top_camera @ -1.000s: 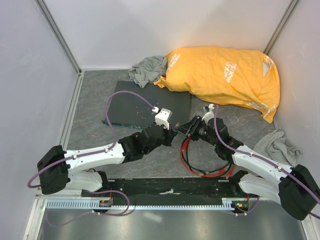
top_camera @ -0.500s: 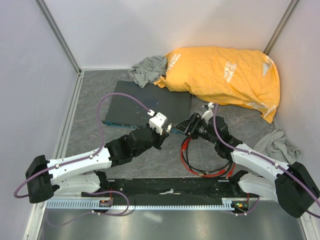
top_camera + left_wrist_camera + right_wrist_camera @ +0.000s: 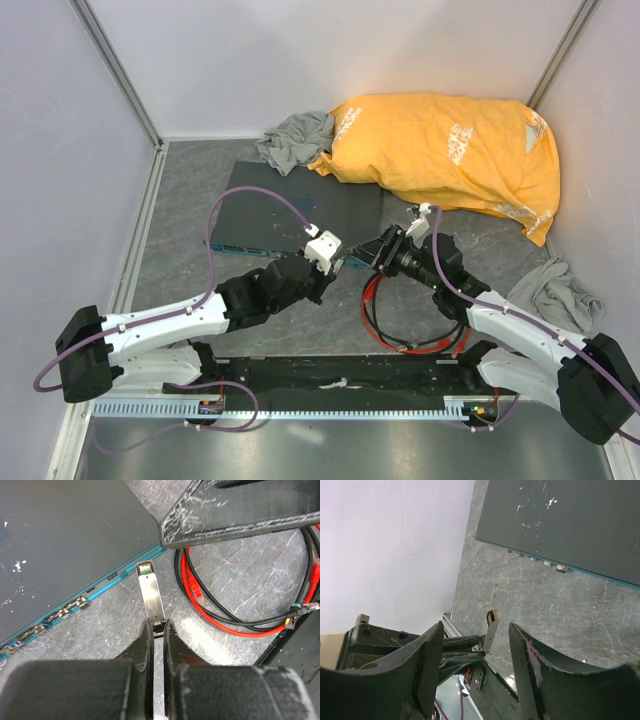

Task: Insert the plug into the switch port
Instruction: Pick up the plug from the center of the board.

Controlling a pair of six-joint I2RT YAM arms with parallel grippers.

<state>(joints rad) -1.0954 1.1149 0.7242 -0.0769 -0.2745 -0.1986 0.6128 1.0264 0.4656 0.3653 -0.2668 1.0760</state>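
Note:
My left gripper (image 3: 157, 624) is shut on the plug (image 3: 151, 595), a slim silver metal connector. It points its open end at the blue-green front edge (image 3: 65, 612) of the switch (image 3: 60, 540) and is held well above it. The edge carries a row of small ports; I cannot tell which the plug faces. From above, the left gripper (image 3: 335, 262) sits at the right end of the dark grey switch (image 3: 290, 205). My right gripper (image 3: 375, 255) faces it, open. In the right wrist view the plug (image 3: 491, 627) stands free between the spread right fingers (image 3: 432, 655), touching neither.
A coil of red and black cables (image 3: 400, 320) lies right of the plug, one red connector (image 3: 194, 586) loose on the floor. An orange bag (image 3: 450, 150) and a grey cloth (image 3: 295, 138) lie behind the switch. Another cloth (image 3: 555, 290) lies at the right wall.
My right gripper has opened and let go of the plug, which now stays in the left gripper alone. The left arm pulled back a little and swung the plug toward the switch edge.

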